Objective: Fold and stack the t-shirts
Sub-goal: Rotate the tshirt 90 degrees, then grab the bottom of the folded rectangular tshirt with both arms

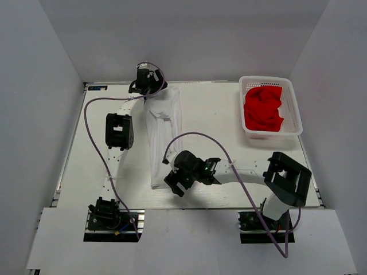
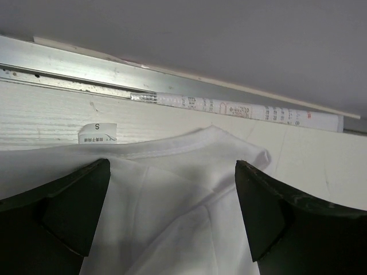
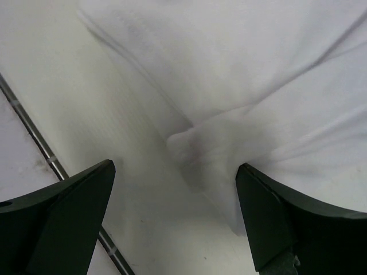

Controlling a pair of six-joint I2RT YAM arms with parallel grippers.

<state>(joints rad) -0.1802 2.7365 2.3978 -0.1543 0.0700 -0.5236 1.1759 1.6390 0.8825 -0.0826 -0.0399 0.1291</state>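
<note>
The white t-shirt point(image 1: 163, 134) lies folded into a long narrow strip down the middle of the table. My left gripper point(image 1: 150, 89) is open over its far collar end; the left wrist view shows the collar point(image 2: 172, 146) and a size tag point(image 2: 97, 133) between the spread fingers point(image 2: 74, 212). My right gripper point(image 1: 175, 184) is open at the shirt's near end; the right wrist view shows a bunched corner of the hem point(image 3: 200, 146) between the fingers point(image 3: 275, 223). The red t-shirt point(image 1: 264, 109) lies crumpled in the basket.
The white lattice basket point(image 1: 292, 109) stands at the far right of the table. A metal rail point(image 2: 114, 71) runs along the table's far edge, against the back wall. Purple cables loop over the table beside both arms.
</note>
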